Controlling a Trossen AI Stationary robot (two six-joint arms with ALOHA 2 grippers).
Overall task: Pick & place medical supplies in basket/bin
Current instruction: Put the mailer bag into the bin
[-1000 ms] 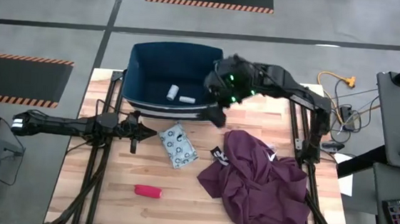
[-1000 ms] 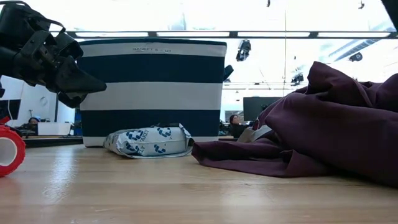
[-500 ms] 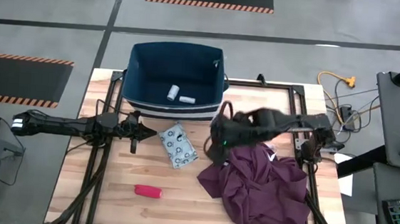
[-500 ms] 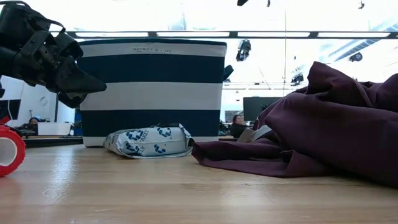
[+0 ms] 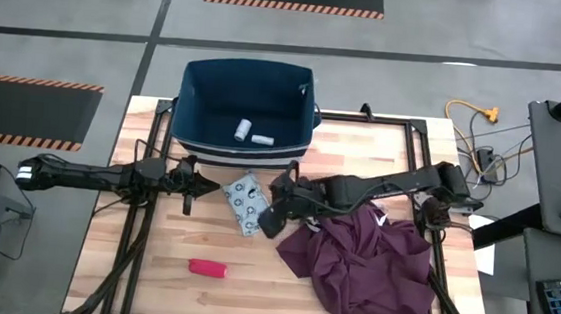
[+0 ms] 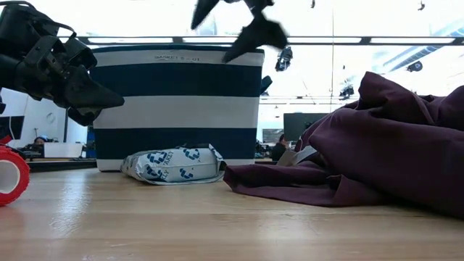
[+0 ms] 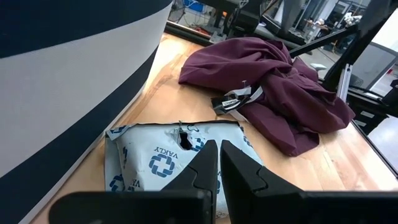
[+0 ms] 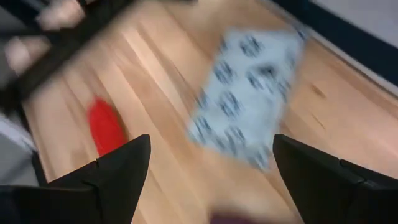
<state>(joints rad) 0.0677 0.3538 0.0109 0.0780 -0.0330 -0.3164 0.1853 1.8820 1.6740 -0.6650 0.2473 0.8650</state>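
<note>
The pale-blue packet [image 5: 249,203] [image 6: 174,164] [image 7: 158,163] [image 8: 249,93] lies flat on the table just in front of the dark-blue bin [image 5: 190,90] [image 6: 177,109]. Two white cylinders [image 5: 243,129] [image 5: 263,140] lie on the bin's floor. The red oblong piece [image 5: 208,268] [image 6: 11,174] [image 8: 104,127] lies nearer the table's near edge. My right gripper [image 5: 270,219] [image 6: 228,25] [image 8: 211,155] is open and hangs in the air above the packet's right end. My left gripper [image 5: 208,185] [image 6: 109,98] [image 7: 219,162] is shut, off the table, left of the packet.
A big maroon cloth [image 5: 368,259] [image 6: 377,145] [image 7: 267,87] lies heaped on the table's right half, its edge close to the packet. Bare wood [image 5: 154,237] lies around the red piece. Black frame rails [image 5: 145,227] run along the table's left and right sides.
My right arm has swung from above the bin's right wall toward the table's near edge and left, past the cloth, and has come down until its open fingers show at the top of the low view above the packet. The supplies and the left arm have stayed put.
</note>
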